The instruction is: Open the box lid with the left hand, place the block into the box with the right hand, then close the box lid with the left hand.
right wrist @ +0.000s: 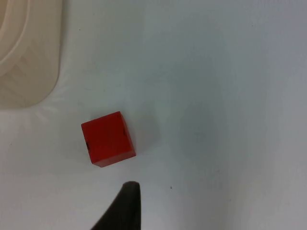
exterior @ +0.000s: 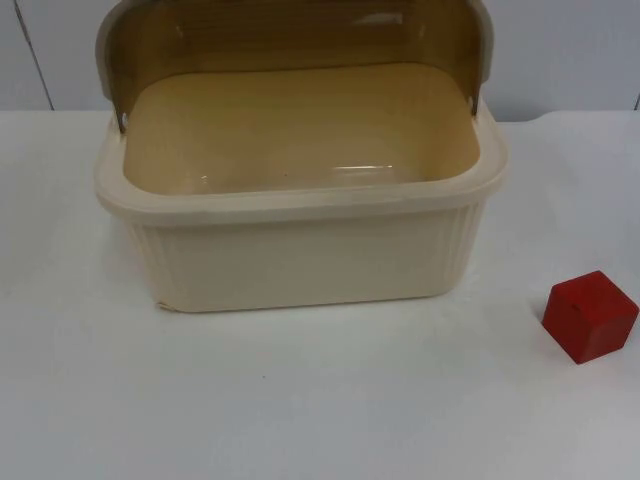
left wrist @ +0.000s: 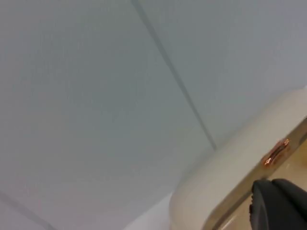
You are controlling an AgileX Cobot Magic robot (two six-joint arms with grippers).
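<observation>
The cream ribbed box (exterior: 300,255) stands at the middle of the table with its brown translucent lid (exterior: 290,40) raised at the back. Its inside is bare. A red block (exterior: 590,315) lies on the table to the right of the box, apart from it. In the right wrist view the same red block (right wrist: 108,139) lies just ahead of my right gripper (right wrist: 125,208), which hovers over the table without touching it. My left gripper (left wrist: 280,203) is up beside the raised lid's cream rim (left wrist: 230,163), close to a brass hinge pin (left wrist: 276,153).
The grey partition wall (exterior: 560,50) rises right behind the box. White table top (exterior: 300,400) stretches in front of the box and around the block. The box's rounded corner (right wrist: 24,52) lies off to one side of the block.
</observation>
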